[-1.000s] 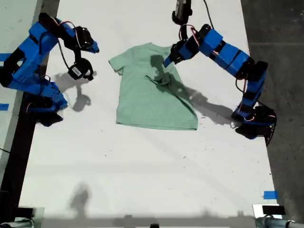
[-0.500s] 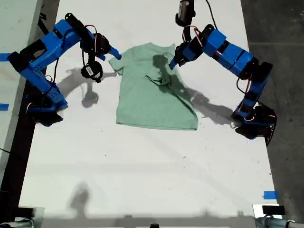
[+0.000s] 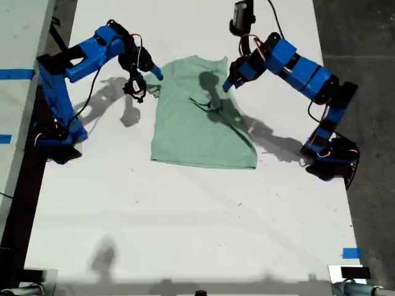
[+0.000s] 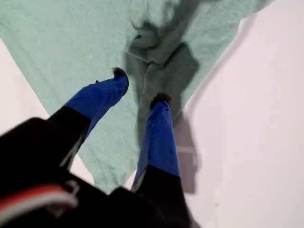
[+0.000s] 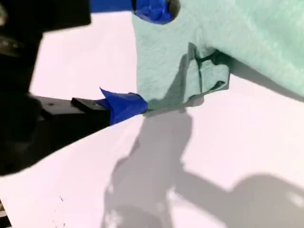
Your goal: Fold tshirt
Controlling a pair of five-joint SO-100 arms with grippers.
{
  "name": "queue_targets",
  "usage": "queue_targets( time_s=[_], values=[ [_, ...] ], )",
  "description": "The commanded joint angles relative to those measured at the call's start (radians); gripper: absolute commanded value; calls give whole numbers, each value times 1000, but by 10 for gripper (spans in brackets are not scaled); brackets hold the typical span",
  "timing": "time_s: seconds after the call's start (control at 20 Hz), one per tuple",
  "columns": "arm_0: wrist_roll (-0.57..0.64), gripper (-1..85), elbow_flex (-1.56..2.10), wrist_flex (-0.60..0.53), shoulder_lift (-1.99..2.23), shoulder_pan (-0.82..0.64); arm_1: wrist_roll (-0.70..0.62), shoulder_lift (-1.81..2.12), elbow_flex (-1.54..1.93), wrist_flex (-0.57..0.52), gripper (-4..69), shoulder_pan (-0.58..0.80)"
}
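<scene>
The mint tshirt [image 3: 197, 132] lies flat on the white table, neck toward the exterior view's top. One sleeve is folded in, leaving a crumpled ridge [image 3: 210, 103] near its middle. My first gripper [image 3: 227, 83], on the arm at the exterior view's right, hovers open over the shirt's shoulder. In the first wrist view its gripper [image 4: 140, 86] stands above the crumpled ridge [image 4: 145, 40]. My second gripper [image 3: 153, 77], on the arm at the exterior view's left, is open at the other sleeve. That sleeve [image 5: 204, 71] lies between the jaws of my second gripper [image 5: 142, 57].
The white table [image 3: 185, 216] stretches toward the exterior view's bottom. Blue tape marks sit at the exterior view's left edge [image 3: 15, 74] and lower right [image 3: 352, 253]. A black camera on the first arm hangs beyond the shirt's neck. Dark floor [image 3: 370, 37] borders the table at the exterior view's right.
The second arm has swung in from the exterior view's left until its gripper reached the sleeve. The first gripper has shifted slightly toward the exterior view's right. The shirt has not moved.
</scene>
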Motion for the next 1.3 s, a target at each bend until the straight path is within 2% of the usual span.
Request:
queue_targets(
  time_s=[0.0,0.5,0.55,0.7,0.75,1.0,1.25],
  values=[
    [9,259,-127,28,-58,-29,6,138,17,15,140,-14],
    [-3,239,-379,121,-345,-89,-3,403,324,-98,129,17],
    [-3,214,-390,124,-370,-91,-5,423,350,-109,127,25],
    [3,31,-408,130,-428,-103,-6,460,402,-132,123,40],
    [6,1,-407,130,-433,-103,-8,463,407,-133,121,43],
    [-9,1,-368,150,-339,-84,-11,463,408,-137,117,51],
    [-31,1,-155,143,23,-114,-12,469,423,-133,116,57]
  ],
)
